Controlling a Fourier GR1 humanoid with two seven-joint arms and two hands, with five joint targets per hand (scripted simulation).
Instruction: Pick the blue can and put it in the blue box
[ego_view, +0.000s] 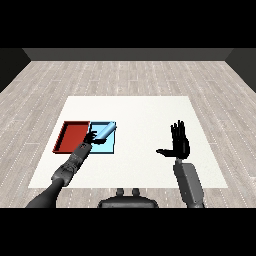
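White table (145, 145) carries a red tray (71, 136) and a light blue tray (104, 146) side by side at its left.
Over the light blue tray, the left hand (91, 137) curls round the blue can (105, 132), which lies tilted with its far end above the tray's rear right corner. Well apart on the right, the right hand (180, 143) is raised with fingers straight, thumb out, holding nothing.

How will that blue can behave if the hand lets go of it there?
The blue can lies tilted over the light blue tray in the left hand. Being round and smooth, it would probably roll. The tray's rim might stop it. It looks stiff, not floppy.
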